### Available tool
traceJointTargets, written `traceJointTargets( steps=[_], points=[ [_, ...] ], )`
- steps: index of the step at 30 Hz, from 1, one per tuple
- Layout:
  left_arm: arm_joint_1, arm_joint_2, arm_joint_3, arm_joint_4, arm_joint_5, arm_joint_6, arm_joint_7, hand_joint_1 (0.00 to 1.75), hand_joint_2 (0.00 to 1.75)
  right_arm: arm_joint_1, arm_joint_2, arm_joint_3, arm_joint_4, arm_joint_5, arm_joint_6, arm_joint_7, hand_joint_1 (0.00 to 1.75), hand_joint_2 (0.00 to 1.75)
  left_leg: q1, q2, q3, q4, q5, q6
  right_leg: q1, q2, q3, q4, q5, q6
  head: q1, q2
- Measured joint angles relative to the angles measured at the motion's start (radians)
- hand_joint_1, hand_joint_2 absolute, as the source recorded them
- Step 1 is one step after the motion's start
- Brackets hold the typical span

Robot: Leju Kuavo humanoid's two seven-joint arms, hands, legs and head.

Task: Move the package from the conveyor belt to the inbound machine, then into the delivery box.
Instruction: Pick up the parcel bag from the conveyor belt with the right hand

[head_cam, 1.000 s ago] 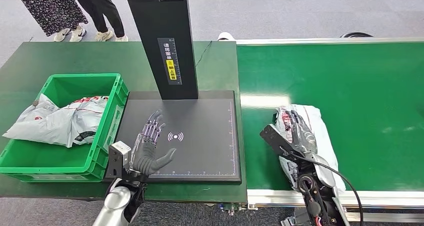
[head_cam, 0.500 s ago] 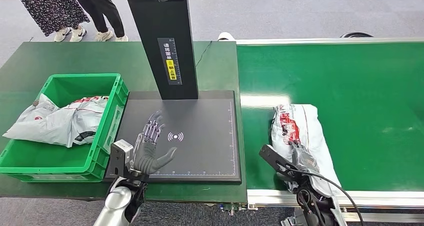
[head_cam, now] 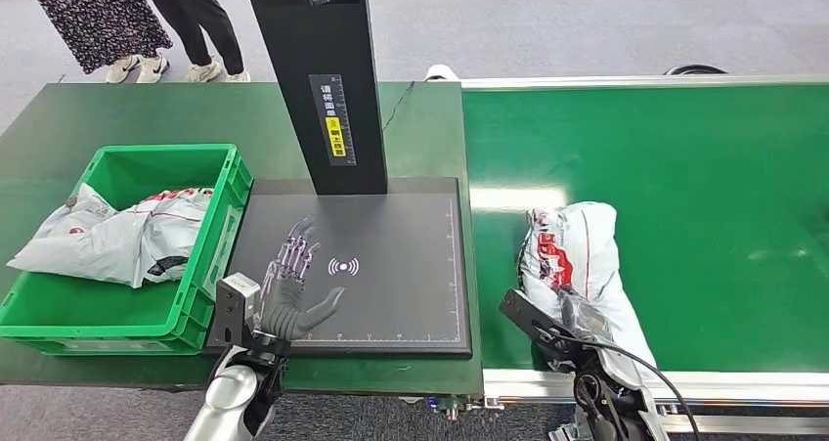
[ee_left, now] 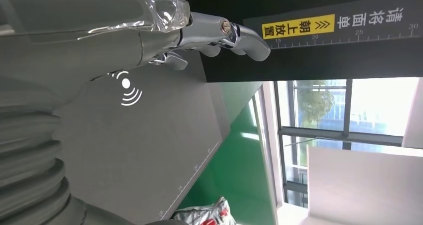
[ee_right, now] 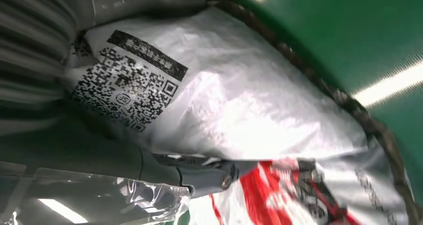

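The package (head_cam: 577, 255) lies on the conveyor belt (head_cam: 723, 187), just right of the black scanner pad (head_cam: 391, 255), which serves here as the landmark. The right hand (head_cam: 577, 316) sits at the package's near end with its fingers against the crinkled plastic; it has closed on the bag. The left hand (head_cam: 291, 285) hovers over the near-left part of the pad, released, fingers spread, holding nothing.

The likely trouble is slip: the bag is soft and glossy, so a shallow hold on one end could let it sag or drop at the belt's edge before it reaches the pad. The printed code on it may also land face down.

Left of the pad, the green crate (head_cam: 205, 265) holds another grey mail bag (head_cam: 117, 236), which spills over its far-left rim.
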Motion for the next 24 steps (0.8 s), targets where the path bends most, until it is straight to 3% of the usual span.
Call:
traceJointTargets(
  steps=[16,24],
  points=[
    [0.024,0.000,0.004,-0.020,0.008,0.003,0.012,0.00,1.75,-0.029,0.002,0.032,0.012,-0.039,-0.011,-0.047,1.75,1.75,0.000,0.000,0.003,0.000,-0.001,0.000,0.000,0.000,0.003,0.000,0.000,0.000,0.000,0.000],
    [0.060,0.007,0.022,-0.060,0.020,0.006,-0.005,0.00,1.75,-0.007,0.011,0.028,-0.048,-0.258,-0.097,-0.210,1.75,1.75,0.000,0.000,0.000,0.000,0.000,0.000,0.000,0.000,0.001,0.000,0.000,0.000,0.000,0.000]
  ],
)
